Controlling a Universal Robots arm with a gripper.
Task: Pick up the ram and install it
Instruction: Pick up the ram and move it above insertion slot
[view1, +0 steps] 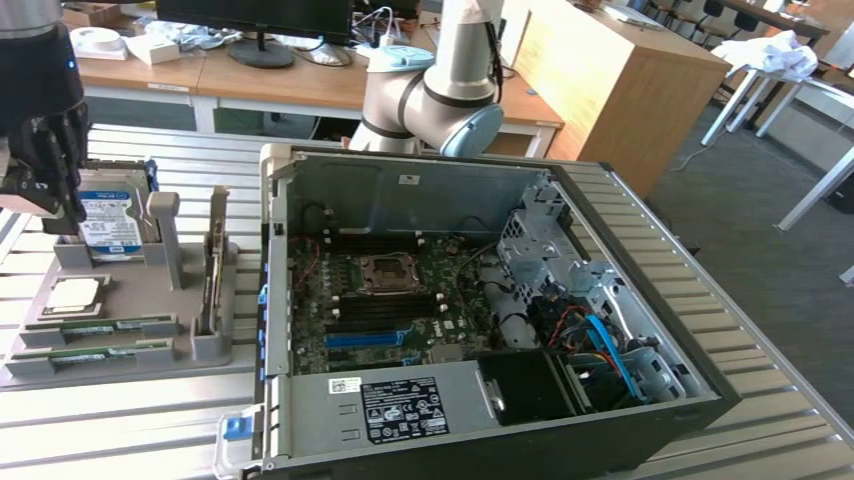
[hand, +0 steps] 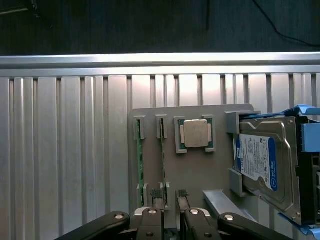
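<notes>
In the exterior view, we see the hand hanging over the grey tray on the slatted surface, near the hard drive. The ram lies in its tray cradle beside a second stick, well apart from the open computer case.

In the wrist view, the hand is open, its fingers apart with nothing between them, near one end of the ram. The second stick sits just beside it. We judge that closeness the main risk: a slightly offset descent could strike a cradle post or catch the wrong stick, tilting the ram.
</notes>
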